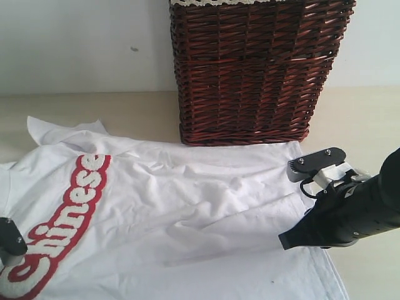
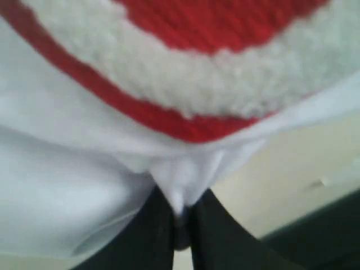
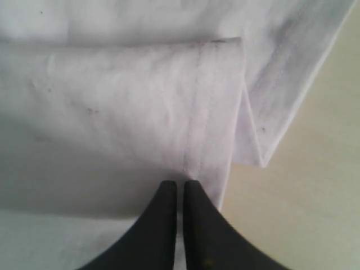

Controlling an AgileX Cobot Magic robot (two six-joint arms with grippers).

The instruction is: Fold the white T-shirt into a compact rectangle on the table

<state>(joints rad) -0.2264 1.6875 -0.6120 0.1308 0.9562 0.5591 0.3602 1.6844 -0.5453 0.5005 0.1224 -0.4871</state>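
Observation:
The white T-shirt (image 1: 187, 206) lies spread and wrinkled on the table (image 1: 362, 125), its red-outlined lettering (image 1: 69, 212) at the left. At the bottom left edge, my left gripper (image 1: 11, 247) is shut on a pinch of the shirt's white cloth (image 2: 180, 197) just below the lettering (image 2: 185, 50); its jaws (image 2: 181, 216) squeeze the fold. On the right, my right gripper (image 1: 284, 240) sits at the shirt's bottom hem. Its jaws (image 3: 179, 188) are shut with their tips on the stitched hem (image 3: 197, 129), white cloth showing in the thin slit between them.
A dark brown wicker basket (image 1: 250, 75) stands at the back centre, touching the shirt's far edge. Bare table (image 3: 315, 197) runs along the shirt's right hem, and also along the back left (image 1: 81, 106).

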